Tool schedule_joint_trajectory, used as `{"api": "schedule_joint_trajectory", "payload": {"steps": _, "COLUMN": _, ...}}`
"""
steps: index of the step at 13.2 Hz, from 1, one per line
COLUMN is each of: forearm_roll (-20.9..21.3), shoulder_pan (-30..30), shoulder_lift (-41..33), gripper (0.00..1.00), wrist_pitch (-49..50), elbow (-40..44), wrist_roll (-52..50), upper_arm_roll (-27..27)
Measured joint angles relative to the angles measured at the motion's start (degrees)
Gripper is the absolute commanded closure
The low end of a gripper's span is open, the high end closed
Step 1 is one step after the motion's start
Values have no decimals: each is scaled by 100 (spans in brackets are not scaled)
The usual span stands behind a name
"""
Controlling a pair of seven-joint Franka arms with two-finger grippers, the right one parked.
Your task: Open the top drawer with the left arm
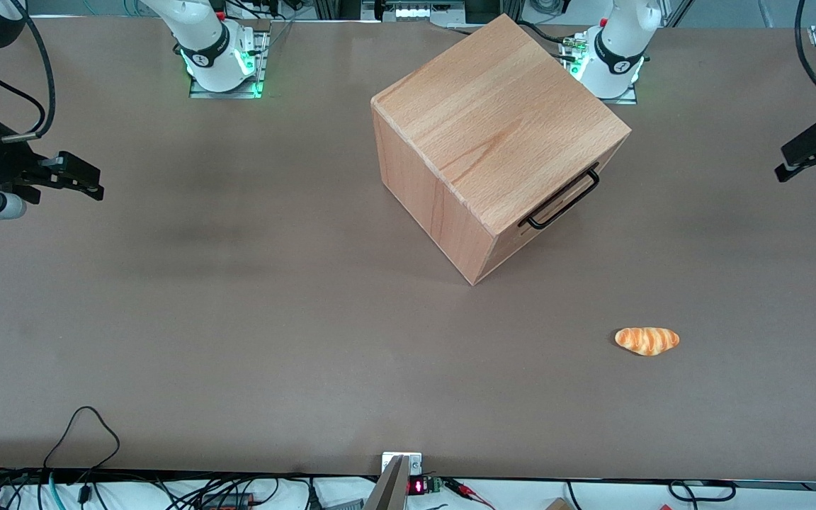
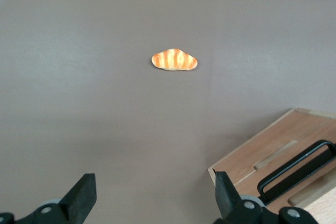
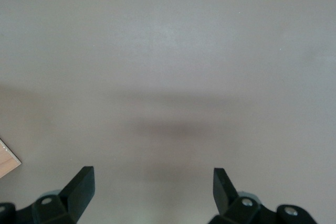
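Note:
The beech cube cabinet (image 1: 493, 127) stands on the brown table, turned at an angle. Its top drawer (image 1: 608, 164) is the light-wood strip just under the cabinet's top edge, and it sits flush with the front. A thin black bar handle (image 1: 562, 202) runs along it. My left gripper (image 1: 785, 164) hangs above the table at the working arm's end, well apart from the drawer front. It is open and empty. In the left wrist view the gripper (image 2: 154, 195) has its fingers spread wide, with the drawer front (image 2: 273, 150) and handle (image 2: 299, 166) beside one finger (image 2: 224, 192).
A toy bread roll (image 1: 647, 341) lies on the table nearer the front camera than the cabinet, and it also shows in the left wrist view (image 2: 175, 60). Cables and a small display sit along the table's front edge (image 1: 408, 474).

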State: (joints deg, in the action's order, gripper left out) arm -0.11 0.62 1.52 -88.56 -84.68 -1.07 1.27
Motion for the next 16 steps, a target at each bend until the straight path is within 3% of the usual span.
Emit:
{"api": "schedule_joint_trajectory", "payload": {"steps": 6, "forearm_roll": -1, "shoulder_pan": -44, "shoulder_lift": 367, "gripper": 0, "wrist_pitch": -2, "elbow": -39, "wrist_roll": 35, "upper_arm_roll": -785}}
{"api": "schedule_joint_trajectory", "payload": {"steps": 13, "forearm_roll": -9, "shoulder_pan": -63, "shoulder_lift": 574, "gripper": 0, "wrist_pitch": -7, "elbow": -234, "wrist_roll": 1211, "upper_arm_roll": -1230}}
{"api": "schedule_joint_trajectory", "payload": {"steps": 16, "forearm_roll": -272, "shoulder_pan": -68, "shoulder_lift": 834, "gripper": 0, "wrist_pitch": -50, "elbow": -260, "wrist_roll": 1574, "upper_arm_roll": -1337}}
